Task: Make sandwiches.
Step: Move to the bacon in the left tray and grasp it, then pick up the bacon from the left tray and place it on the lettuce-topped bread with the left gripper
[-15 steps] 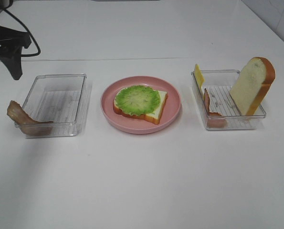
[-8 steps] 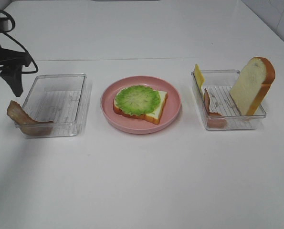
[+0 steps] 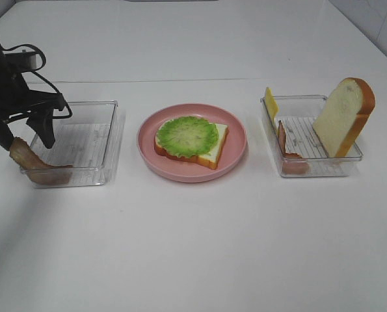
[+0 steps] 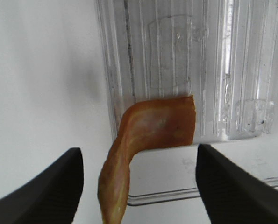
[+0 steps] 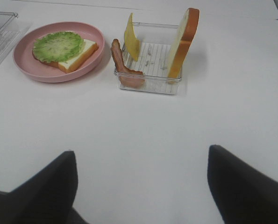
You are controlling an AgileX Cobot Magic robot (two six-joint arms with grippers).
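White desk, bare apart from two clear trays and a pink plate between them. The left gripper hangs over the near outer corner of the left tray, jaws spread wide and holding nothing. A bacon strip sits between the fingers and a little below them, one end flat on the tray floor, the other bent up over the wall.

The sandwich so far, a bread slice topped with lettuce, lies on the plate, off to that gripper's right beyond the tray. The right gripper is also spread open and empty. The right tray stands well ahead of it with an upright bread slice, cheese and a second bacon strip.

The step in hand looks like picking up the left bacon. To do it well, I would come down on the raised bend rather than the flat end, since a finger aimed at the floor would likely strike the tray wall. Then close across the strip's narrow width and lift straight up, so the light tray is not dragged along.

How high the fingers hang above the bacon is hard to judge — probably close, but no view shows the gap side-on. The left arm runs off the edge of the high view, and the right arm does not appear there at all.
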